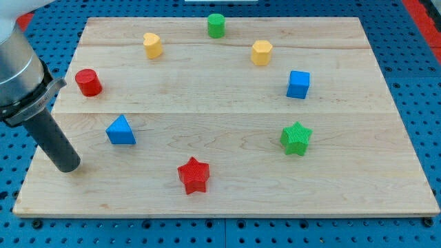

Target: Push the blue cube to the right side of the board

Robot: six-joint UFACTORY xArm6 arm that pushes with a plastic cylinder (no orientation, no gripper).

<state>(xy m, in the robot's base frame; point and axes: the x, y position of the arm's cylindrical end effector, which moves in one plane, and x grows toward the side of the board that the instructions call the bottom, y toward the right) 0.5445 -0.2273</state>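
Observation:
The blue cube [298,84] sits on the wooden board [227,186] right of centre, in the upper half. My tip [68,167] rests on the board near its left edge, far left of the cube. The rod rises up and left from it to the arm at the view's top left. A blue triangular block [120,130] lies just up and right of my tip, apart from it.
A red cylinder [88,82] is at the left. A yellow block [152,45] and a yellow hexagonal block [261,52] sit near the top, with a green cylinder [216,25] at the top edge. A green star [296,138] lies below the cube. A red star [193,175] lies low in the middle.

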